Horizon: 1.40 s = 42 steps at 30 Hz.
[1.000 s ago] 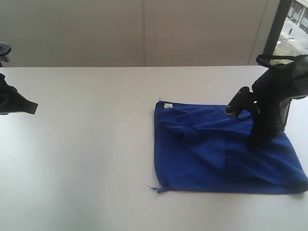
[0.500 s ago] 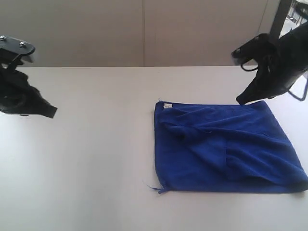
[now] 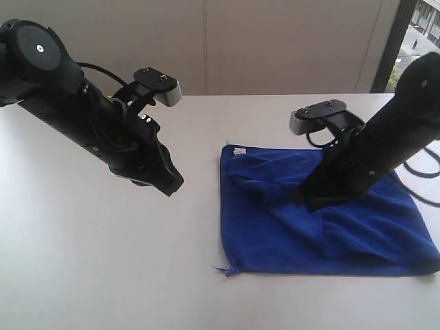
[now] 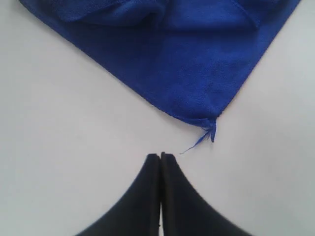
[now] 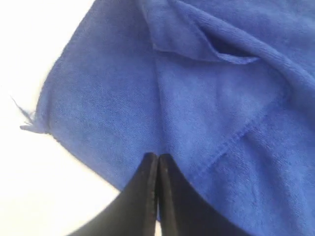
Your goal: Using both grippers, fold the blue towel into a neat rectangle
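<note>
The blue towel point(image 3: 275, 227) lies roughly folded and wrinkled on the right half of the white table point(image 3: 103, 261), a small white label point(image 3: 240, 150) at its far left corner and a loose thread at its near left corner point(image 3: 229, 269). My left gripper point(image 3: 172, 185) hovers shut over bare table just left of the towel; in the left wrist view the left gripper point(image 4: 160, 156) points at the frayed corner point(image 4: 210, 129). My right gripper point(image 3: 307, 201) hangs shut over the towel's middle; the right wrist view shows the right gripper point(image 5: 158, 157) above blue cloth point(image 5: 206, 98), holding nothing.
The table's far edge meets a pale wall point(image 3: 206, 41). A window point(image 3: 419, 34) is at the far right. The towel's right corner point(image 3: 433, 265) lies near the frame's right edge.
Both arms have swung in from the sides of the frame: the left one from the far left toward the towel's left edge, the right one up and leftward over the towel's middle.
</note>
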Each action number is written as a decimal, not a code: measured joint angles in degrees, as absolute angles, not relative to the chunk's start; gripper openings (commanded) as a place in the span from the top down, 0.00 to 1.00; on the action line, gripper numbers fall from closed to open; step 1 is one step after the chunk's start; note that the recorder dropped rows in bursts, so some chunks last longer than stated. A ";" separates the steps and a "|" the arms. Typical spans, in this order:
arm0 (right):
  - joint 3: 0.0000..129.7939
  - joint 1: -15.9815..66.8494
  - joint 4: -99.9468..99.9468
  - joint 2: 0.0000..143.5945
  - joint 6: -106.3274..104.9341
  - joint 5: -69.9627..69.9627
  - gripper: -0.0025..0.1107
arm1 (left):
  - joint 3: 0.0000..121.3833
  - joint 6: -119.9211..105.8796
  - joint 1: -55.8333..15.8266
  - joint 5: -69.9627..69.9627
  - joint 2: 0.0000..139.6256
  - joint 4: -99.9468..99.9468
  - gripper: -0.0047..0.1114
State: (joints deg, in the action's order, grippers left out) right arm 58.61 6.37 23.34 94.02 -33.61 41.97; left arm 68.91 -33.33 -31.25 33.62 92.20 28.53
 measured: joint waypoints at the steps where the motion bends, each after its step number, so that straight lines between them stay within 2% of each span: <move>1: 57.43 7.67 23.62 94.02 -33.61 39.67 0.98 | 68.91 -33.24 -31.25 33.62 92.17 28.53 0.96; 6: 55.76 13.80 24.40 96.50 -33.71 32.03 0.98 | 68.91 -33.16 -31.25 33.62 92.17 28.53 0.96; 13: 55.49 18.89 24.74 104.27 -33.37 28.36 0.98 | 69.14 -33.69 -31.25 33.49 92.17 28.53 0.96; 32: 55.49 25.75 24.74 106.50 -32.79 25.56 0.98 | 69.14 -35.52 -31.25 33.60 92.17 28.53 0.96; 42: 55.49 26.72 21.66 106.50 -30.94 20.94 0.98 | 69.14 -35.81 -31.25 35.71 92.17 28.13 0.96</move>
State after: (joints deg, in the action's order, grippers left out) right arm 55.49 26.72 21.66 106.50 -30.94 20.94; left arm 69.14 -35.81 -31.25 35.71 92.17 28.13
